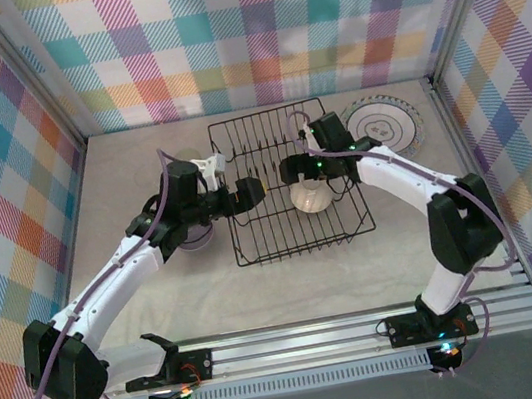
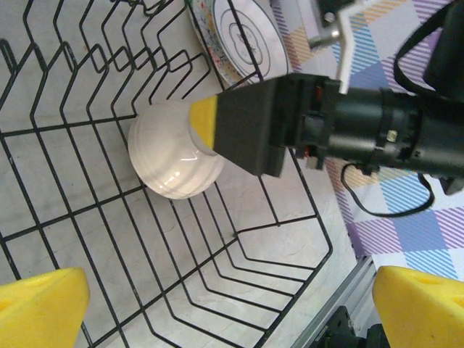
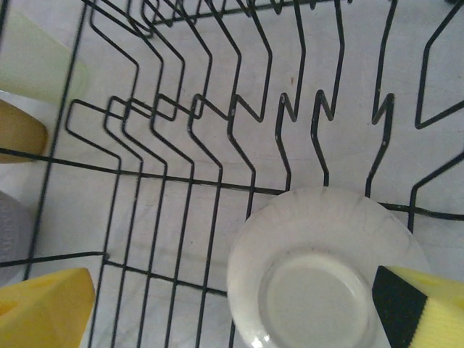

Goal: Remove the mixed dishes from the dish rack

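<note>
Bowl (image 1: 310, 195) in rack (image 1: 304, 247); plate (image 1: 386, 125) right of rack; cups (image 3: 32, 65) left.

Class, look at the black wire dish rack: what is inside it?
A cream bowl sits upside down on the dish rack's floor wires, beneath the open right gripper. Whatever lies under the bowl is covered by it.

No legible text, labels, brands or numbers in any view. Plate (image 1: 383, 126), upper right of frame: printed pattern only, no readable lettering.

Pale tabletop (image 1: 301, 290) inside pastel plaid walls (image 1: 249, 30), a ribbed aluminium rail (image 1: 299, 343) along its near edge.
</note>
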Controlling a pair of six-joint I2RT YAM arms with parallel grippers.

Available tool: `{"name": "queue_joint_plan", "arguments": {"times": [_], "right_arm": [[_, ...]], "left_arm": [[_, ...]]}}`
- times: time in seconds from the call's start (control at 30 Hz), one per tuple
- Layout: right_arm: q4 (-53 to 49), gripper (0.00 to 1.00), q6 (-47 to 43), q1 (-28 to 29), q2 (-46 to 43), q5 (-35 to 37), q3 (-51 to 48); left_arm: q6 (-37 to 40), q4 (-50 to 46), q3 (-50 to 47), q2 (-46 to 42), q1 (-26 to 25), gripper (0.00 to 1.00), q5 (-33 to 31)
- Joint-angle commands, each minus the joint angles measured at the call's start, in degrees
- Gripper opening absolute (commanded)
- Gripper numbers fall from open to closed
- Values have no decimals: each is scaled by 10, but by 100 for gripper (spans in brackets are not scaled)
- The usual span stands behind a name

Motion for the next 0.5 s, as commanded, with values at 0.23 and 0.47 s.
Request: {"name": "queue_joint_plan", "arguments": {"times": [0.23, 0.47], "right_arm": [[-17, 99, -28, -6, 44, -29, 32], [13, 99, -9, -4, 29, -82, -22]], "left_arm": [[-7, 39, -26, -18, -4, 100, 22], [-7, 54, -29, 0, -4, 100, 33]]}}
